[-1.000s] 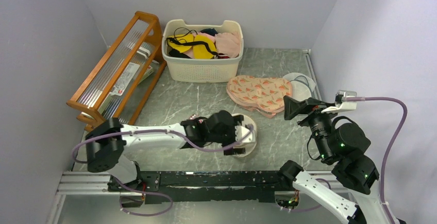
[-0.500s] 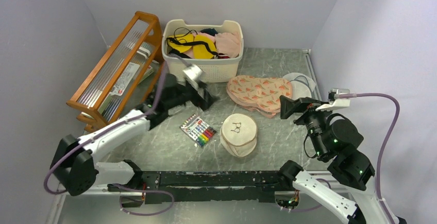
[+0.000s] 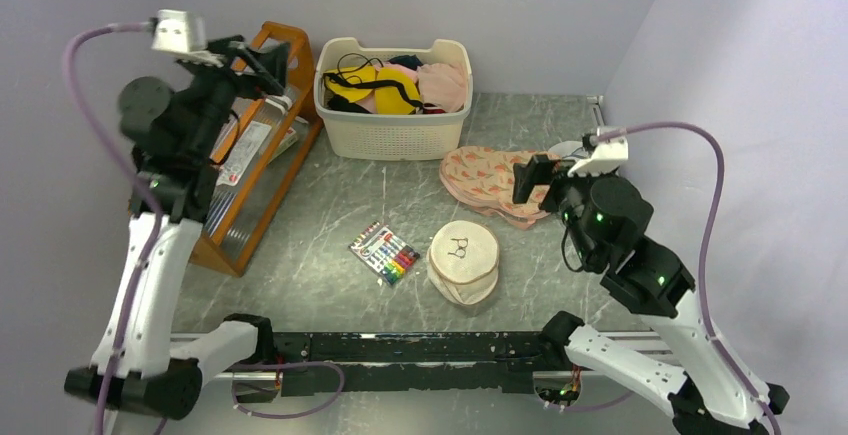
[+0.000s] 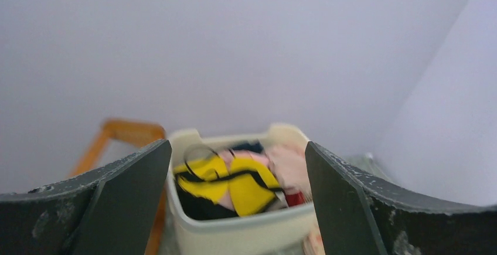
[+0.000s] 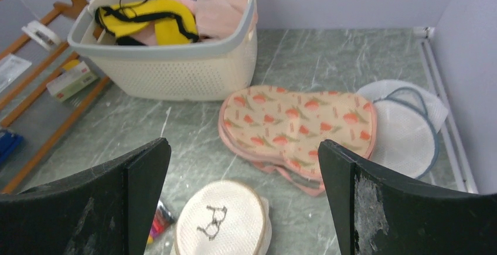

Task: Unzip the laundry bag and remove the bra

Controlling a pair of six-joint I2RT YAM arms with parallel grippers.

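Note:
The laundry bag [image 3: 463, 258] is a round cream drum with a black emblem on its lid. It stands zipped shut near the table's front centre and also shows in the right wrist view [image 5: 220, 220]. No bra from it shows. My left gripper [image 3: 264, 58] is open and empty, raised high at the far left over the wooden rack; in its own view [image 4: 237, 149] it faces the basket. My right gripper [image 3: 530, 177] is open and empty, held above the peach fabric, behind and to the right of the bag; its own view [image 5: 243, 143] looks down on the bag.
A cream laundry basket [image 3: 392, 135] full of clothes stands at the back. A wooden rack [image 3: 240, 145] lines the left wall. A peach carrot-print fabric piece [image 3: 490, 180] and a white mesh disc [image 3: 590, 160] lie at the right. A pack of coloured markers [image 3: 386, 253] lies left of the bag.
My left arm has left the bag, swung left and risen high over the rack. My right gripper has moved left, toward the peach fabric. The bag has not moved.

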